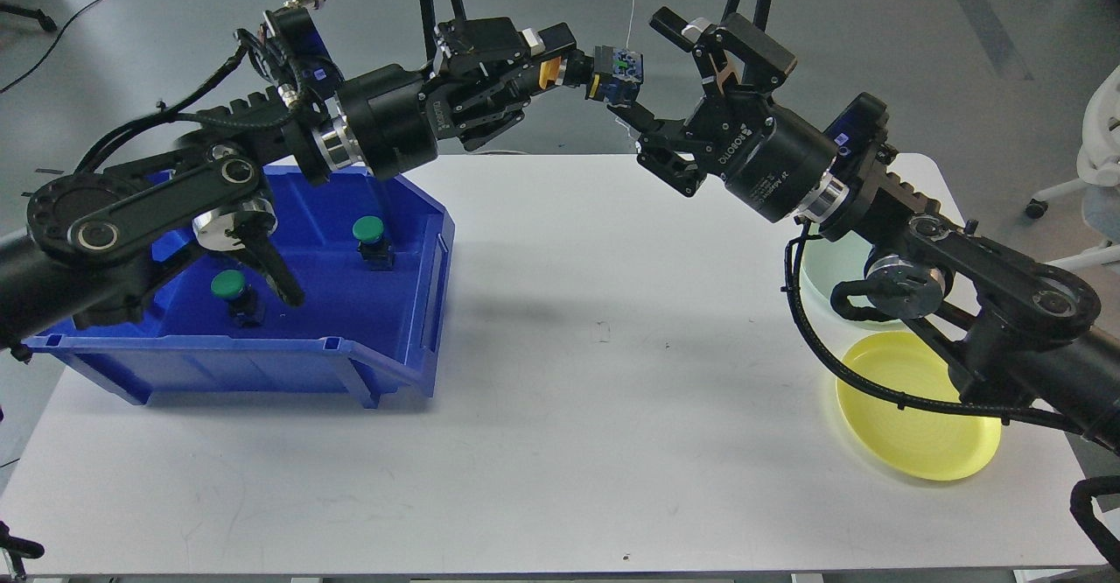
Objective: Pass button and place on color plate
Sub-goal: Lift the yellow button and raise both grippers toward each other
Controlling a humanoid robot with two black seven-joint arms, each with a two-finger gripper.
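Left jaws: left gripper (573,66) pinched on small yellow-and-black push button (612,73), held high above far edge of white counter (569,373).
Right jaws: right gripper (652,75) spread wide, one finger above and one below button; contact not clear, probably just short of touching.
Handover: mid-pass; button not yet taken by right side.
Done: one button lifted out of blue plastic bin (385,338).
Left: closing right jaws, release by left, carry to yellow round plate (919,430) or pale green plate (827,263), both bare.
Bin: two green-capped buttons (368,231) inside.
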